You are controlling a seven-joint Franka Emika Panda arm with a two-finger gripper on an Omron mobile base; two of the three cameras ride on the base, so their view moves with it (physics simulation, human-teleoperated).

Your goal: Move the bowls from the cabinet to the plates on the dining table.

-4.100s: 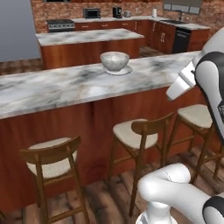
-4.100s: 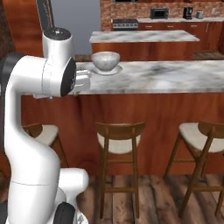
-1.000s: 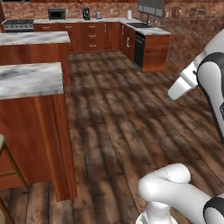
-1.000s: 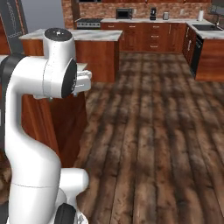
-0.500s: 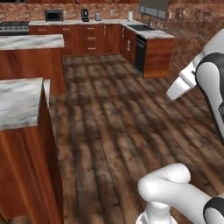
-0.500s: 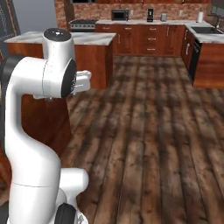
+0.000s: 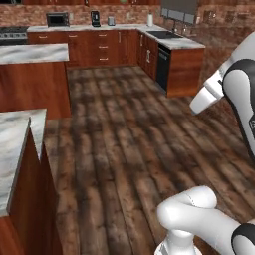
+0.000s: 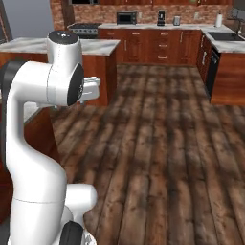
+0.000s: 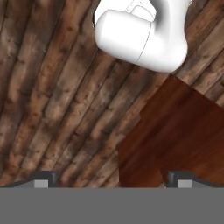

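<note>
Swinging away from the dining table (image 7: 15, 149), now cut off at frame edge, the base faces open floor (image 8: 162, 143); bowls lie out of frame. Gripper (image 9: 111, 180) fingertips (image 9: 41, 179) spread apart, empty.

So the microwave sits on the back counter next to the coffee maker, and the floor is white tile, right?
Not quite. The microwave does sit on the back counter near the coffee maker, but the floor is dark wooden planks, not white tile. The right base view shows this plainly.
</note>
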